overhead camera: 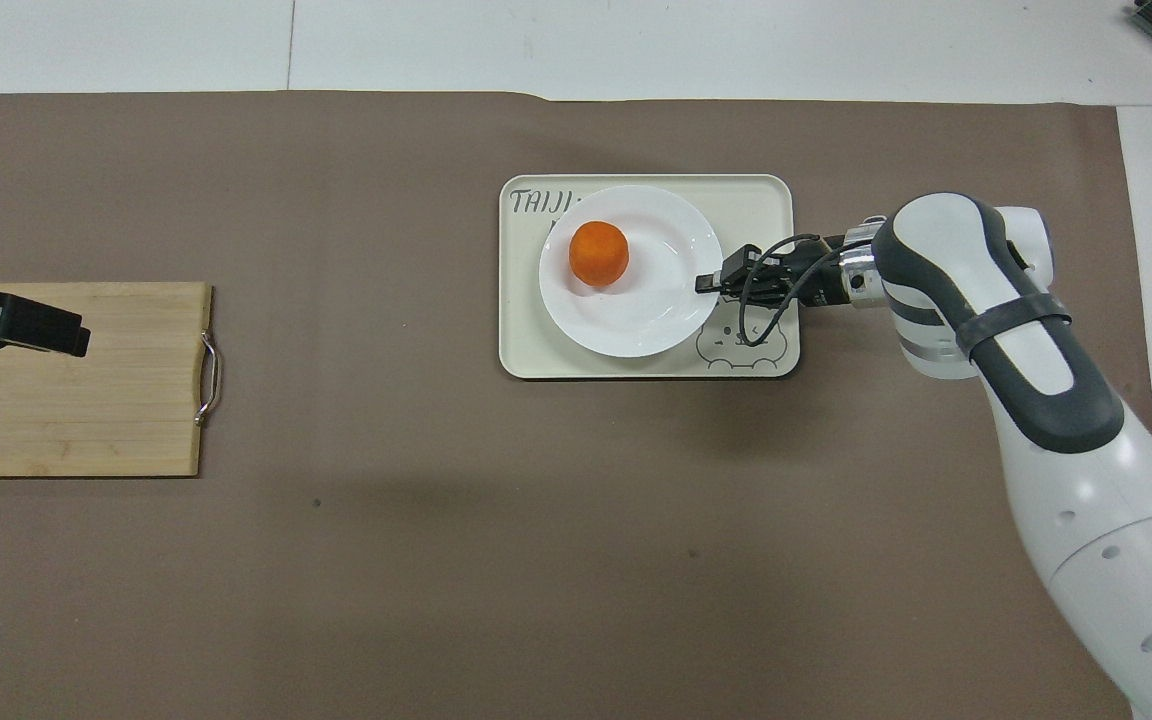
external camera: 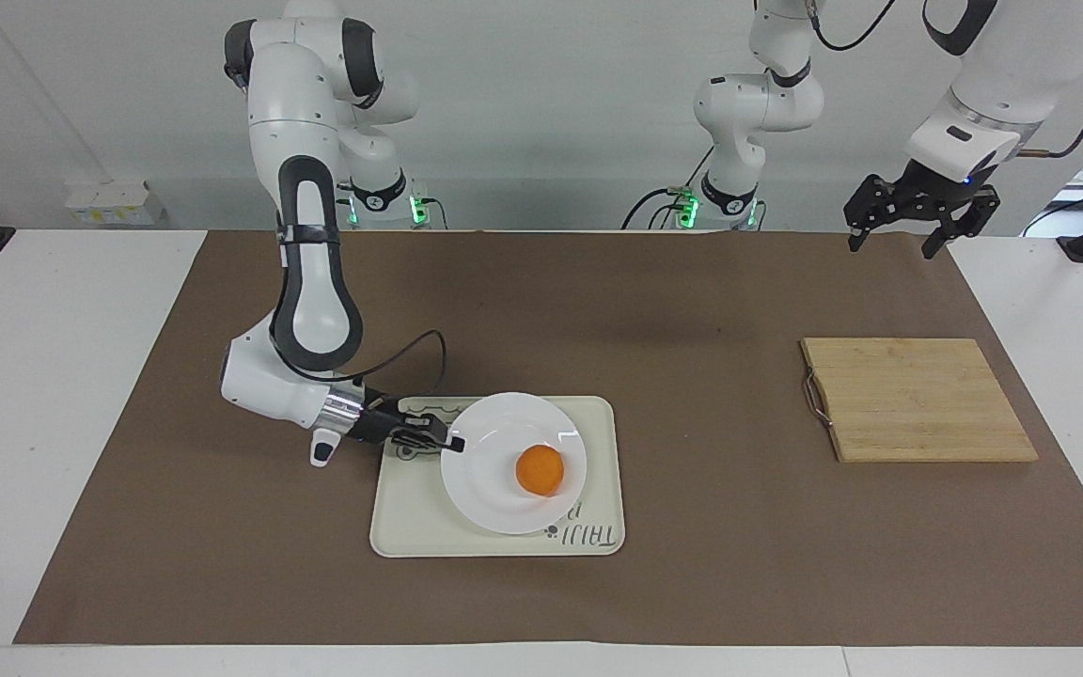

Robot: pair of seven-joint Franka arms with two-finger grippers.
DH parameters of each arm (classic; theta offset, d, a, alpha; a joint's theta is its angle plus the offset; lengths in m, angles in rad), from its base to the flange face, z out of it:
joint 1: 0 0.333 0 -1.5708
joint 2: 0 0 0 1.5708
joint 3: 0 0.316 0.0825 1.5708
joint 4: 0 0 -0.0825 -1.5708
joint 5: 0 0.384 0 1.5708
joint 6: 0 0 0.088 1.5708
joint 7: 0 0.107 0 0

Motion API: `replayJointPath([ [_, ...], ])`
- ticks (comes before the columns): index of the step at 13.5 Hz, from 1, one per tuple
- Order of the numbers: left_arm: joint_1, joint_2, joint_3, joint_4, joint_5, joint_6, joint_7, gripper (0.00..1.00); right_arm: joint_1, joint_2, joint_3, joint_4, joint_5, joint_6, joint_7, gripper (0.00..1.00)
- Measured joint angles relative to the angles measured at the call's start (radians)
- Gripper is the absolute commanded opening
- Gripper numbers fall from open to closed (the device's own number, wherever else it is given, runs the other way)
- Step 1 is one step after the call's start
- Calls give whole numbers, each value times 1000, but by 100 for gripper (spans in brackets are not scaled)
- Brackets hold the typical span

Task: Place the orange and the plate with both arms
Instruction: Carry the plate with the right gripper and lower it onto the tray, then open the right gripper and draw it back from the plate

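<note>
My right claw (external camera: pixel 452 442) is clenched on the rim of the plate (external camera: pixel 494 484), pinching it at the edge that faces the right arm's end of the surface. The arm reaches in low from that end, its wrist just above the brown mat (external camera: pixel 222 527), with a black cable looping over the wrist.

The plate (overhead camera: pixel 656 310) sits on the cream tray (external camera: pixel 410 531), covering most of the tray's middle; whether it rests flat on the tray at the gripped side I cannot tell. The tray shows a bear drawing at its corner under my right claw (overhead camera: pixel 708 284) and lettering along its edge farthest from the robots. The tray (overhead camera: pixel 526 350) lies on the mat around the middle of the surface, a little toward the right arm's end.

The orange (external camera: pixel 540 470) sits on the plate, off its centre toward the left arm's end. From above, the orange (overhead camera: pixel 598 253) lies on the part of the plate farther from the robots.

My left claw (external camera: pixel 918 221) waits released, fingers spread, up in the air over the mat at the left arm's end. In the overhead view my left claw (overhead camera: pixel 46 333) shows over the wooden cutting board (overhead camera: pixel 86 420). The board (external camera: pixel 918 400) lies flat on the mat at the left arm's end, well apart from the tray, with its metal handle (external camera: pixel 814 400) on the edge toward the tray.
</note>
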Motion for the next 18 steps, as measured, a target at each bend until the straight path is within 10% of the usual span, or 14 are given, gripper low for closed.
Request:
replayJointPath([
  [4,0,0,0,0,0,0,0,100,11,-3,2,-2,-72,34,-1,10],
  [5,0,0,0,0,0,0,0,100,9,-5,2,-2,-84,34,-1,42],
  [6,0,0,0,0,0,0,0,100,7,-6,0,-2,-116,34,-1,99],
  [18,0,0,0,0,0,0,0,100,-2,-231,-32,25,-885,51,328,100],
])
